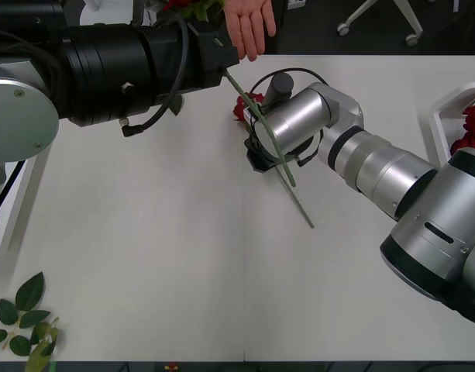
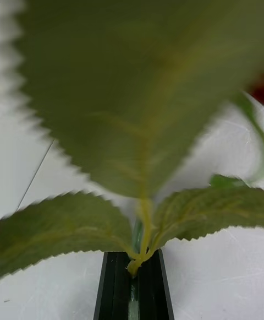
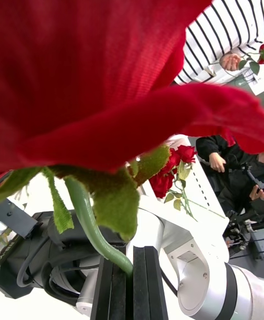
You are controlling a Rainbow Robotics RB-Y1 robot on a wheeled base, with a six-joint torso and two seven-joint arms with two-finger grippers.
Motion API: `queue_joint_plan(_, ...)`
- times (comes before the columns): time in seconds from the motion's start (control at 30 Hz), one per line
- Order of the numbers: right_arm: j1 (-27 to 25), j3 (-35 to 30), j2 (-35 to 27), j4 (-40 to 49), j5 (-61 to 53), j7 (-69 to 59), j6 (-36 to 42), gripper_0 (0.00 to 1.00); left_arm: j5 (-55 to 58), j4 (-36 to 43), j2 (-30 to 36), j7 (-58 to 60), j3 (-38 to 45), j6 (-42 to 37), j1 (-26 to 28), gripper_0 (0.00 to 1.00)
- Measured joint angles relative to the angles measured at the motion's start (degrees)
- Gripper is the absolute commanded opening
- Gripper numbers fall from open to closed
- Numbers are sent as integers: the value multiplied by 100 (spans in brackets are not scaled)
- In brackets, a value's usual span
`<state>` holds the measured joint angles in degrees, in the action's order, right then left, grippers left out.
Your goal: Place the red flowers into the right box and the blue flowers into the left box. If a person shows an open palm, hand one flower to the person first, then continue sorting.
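Left gripper (image 3: 132, 281) fingers clamp a rose (image 3: 110, 50) stem, top centre by the open palm (image 1: 249, 27). Right gripper (image 2: 132, 284) fingers pinch another stem (image 2: 135, 237). Risk: rose drops if released before the palm closes.

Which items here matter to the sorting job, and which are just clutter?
Job: red rose in left gripper; leafy flower stem in right gripper; person's open hand; right box holding red flowers.
Lying about: loose leaf sprig.

Rose handover, far table edge.
You are seeing a red rose (image 3: 99, 50) sitting raised beside the person's open palm (image 1: 250, 25), stem (image 1: 277, 159) slanting down; more roses lying in the right box (image 1: 446, 116).
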<state>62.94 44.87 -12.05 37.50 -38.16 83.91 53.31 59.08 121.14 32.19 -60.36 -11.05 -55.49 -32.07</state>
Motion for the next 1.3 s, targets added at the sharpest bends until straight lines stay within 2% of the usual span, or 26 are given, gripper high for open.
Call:
queue_joint_plan(0.17, 43, -28, -93, -53, -429, 223, 96, 0, -22, 0, 0, 0, 0, 2, 0, 0)
queue_joint_plan(0.27, 75, -28, -326, -41, -939, 437, 509, 0, -25, 0, -1, 0, 0, 4, 0, 0)
queue_joint_plan(0.5, 92, -24, -1377, 177, -2191, 1379, 1410, 0, -27, 1, -3, 0, 0, 6, -1, 0)
queue_joint_plan(0.67, 92, -24, -1886, 307, -2633, 1410, 1604, 0, -28, 4, -8, 0, 0, 9, -3, 0)
queue_joint_plan(0.97, 92, -86, -2391, 778, -3459, 1591, 1602, 0, -29, 5, -9, 0, 0, 10, -3, 0)
queue_joint_plan(1.1, 92, -515, -2779, 1095, -3882, 1591, 1595, 0, -29, 5, -10, 0, 0, 10, -3, 0)
queue_joint_plan(1.3, 92, -1759, -3413, 1385, -4036, 1599, 1304, 0, -29, 6, -13, 0, 0, 11, -4, 0)
